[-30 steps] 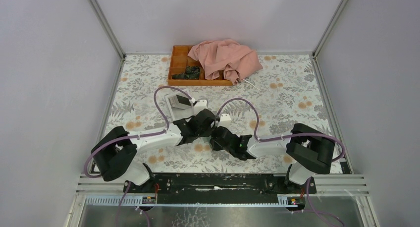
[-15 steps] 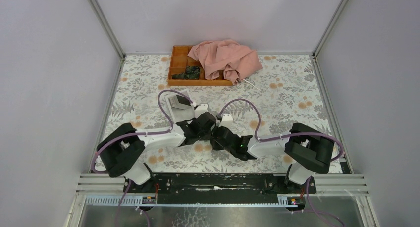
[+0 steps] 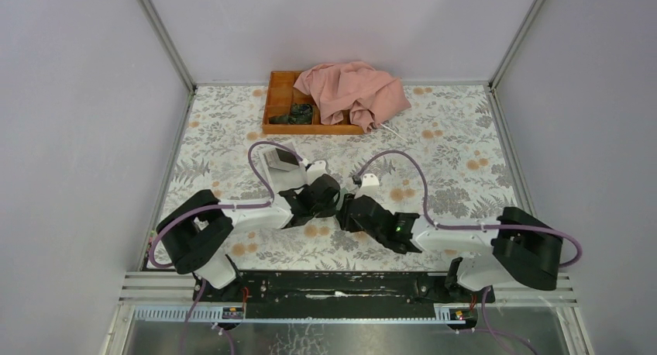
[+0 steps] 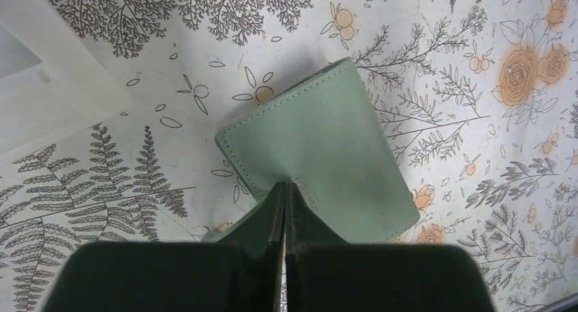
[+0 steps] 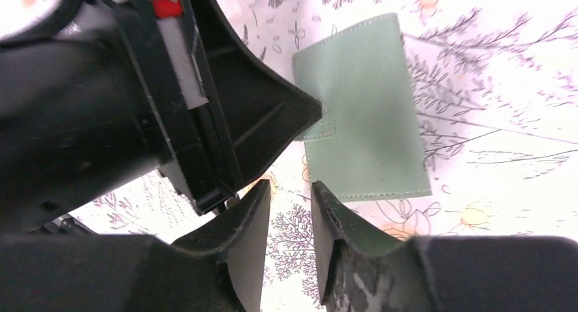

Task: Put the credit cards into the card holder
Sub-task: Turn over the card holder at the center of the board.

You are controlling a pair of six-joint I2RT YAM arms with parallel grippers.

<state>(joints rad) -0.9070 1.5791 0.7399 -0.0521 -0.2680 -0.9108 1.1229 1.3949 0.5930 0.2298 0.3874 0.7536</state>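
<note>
My left jaws were pinched shut on the small tab at the edge of the card holder (image 4: 320,148), which lay grey-green side up on the flowered tabletop (image 4: 477,142). My right jaws stood partly open with nothing between them, just beside one edge of the card holder. A white box (image 4: 41,80) sat near the card holder.

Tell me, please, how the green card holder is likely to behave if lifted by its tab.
The card holder looks like thin stitched leather, so probably light and somewhat floppy. Pinched only at its small tab by the left gripper, it would likely dangle and may fall open.
</note>
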